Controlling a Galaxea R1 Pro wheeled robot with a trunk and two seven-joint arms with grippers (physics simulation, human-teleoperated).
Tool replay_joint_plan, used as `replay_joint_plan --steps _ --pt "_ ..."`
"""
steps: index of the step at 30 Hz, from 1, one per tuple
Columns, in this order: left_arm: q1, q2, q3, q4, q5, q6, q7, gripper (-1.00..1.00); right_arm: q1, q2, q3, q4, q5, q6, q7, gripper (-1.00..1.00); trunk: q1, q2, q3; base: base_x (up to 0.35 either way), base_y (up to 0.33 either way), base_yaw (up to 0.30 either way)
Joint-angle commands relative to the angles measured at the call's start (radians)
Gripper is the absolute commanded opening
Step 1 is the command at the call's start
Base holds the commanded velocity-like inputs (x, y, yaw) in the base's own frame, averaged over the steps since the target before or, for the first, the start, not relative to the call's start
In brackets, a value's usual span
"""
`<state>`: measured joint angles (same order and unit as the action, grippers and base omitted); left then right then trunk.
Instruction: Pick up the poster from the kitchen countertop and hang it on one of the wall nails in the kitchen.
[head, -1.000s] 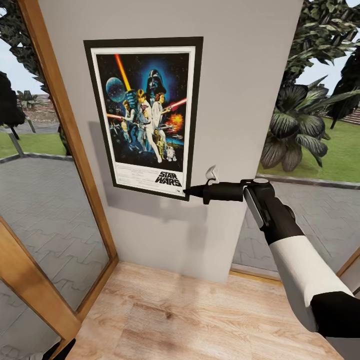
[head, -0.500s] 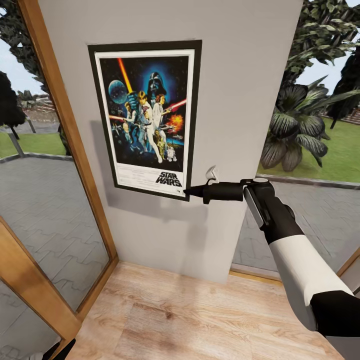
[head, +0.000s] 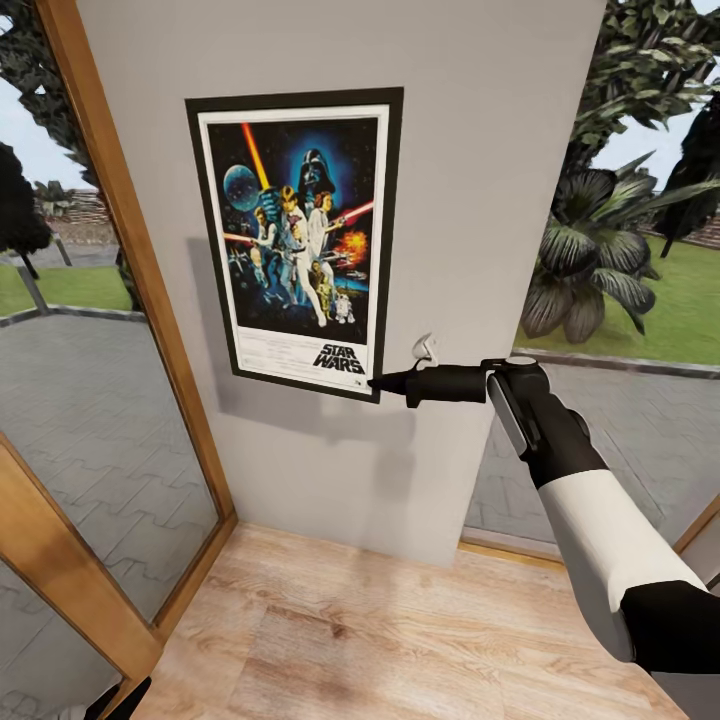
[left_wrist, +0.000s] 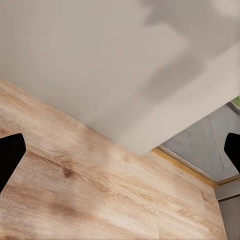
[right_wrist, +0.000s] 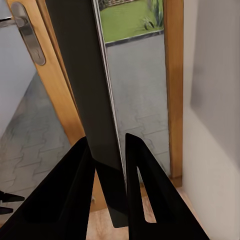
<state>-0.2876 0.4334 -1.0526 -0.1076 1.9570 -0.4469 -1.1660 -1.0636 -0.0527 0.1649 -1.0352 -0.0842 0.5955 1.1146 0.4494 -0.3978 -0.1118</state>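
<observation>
The poster (head: 298, 240) is held upright in front of the grey wall (head: 480, 200), slightly tilted. The right gripper (head: 375, 382) pinches its lower right corner, jaws closed on the thin black frame edge. The left gripper (left_wrist: 120, 150) hangs over the wooden floor (left_wrist: 100, 195), jaws wide.

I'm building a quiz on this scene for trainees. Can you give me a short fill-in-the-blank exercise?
1. The right end effector grips the poster at its lower ____ corner.
2. The poster is held in front of a ____ wall.
3. The logo at the poster's bottom reads ____.
4. The floor looks like ____.

Missing words: right; grey; STAR WARS; wood
</observation>
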Motion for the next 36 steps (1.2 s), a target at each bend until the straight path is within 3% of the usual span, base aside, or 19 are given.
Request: replay_joint_plan --steps 1,36 --pt "-0.001 0.001 -0.009 -0.001 0.009 -0.004 -0.001 1.0 -0.001 -0.001 0.002 0.0 -0.011 0.011 -0.001 -1.0 0.001 -0.002 -0.002 0.0 0.0 0.0" --pt "-0.001 0.002 -0.007 -0.001 0.01 -0.004 -0.001 1.0 -0.001 0.0 0.0 0.005 -0.011 0.01 -0.007 -1.0 0.001 -0.002 -0.002 0.078 0.0 0.0"
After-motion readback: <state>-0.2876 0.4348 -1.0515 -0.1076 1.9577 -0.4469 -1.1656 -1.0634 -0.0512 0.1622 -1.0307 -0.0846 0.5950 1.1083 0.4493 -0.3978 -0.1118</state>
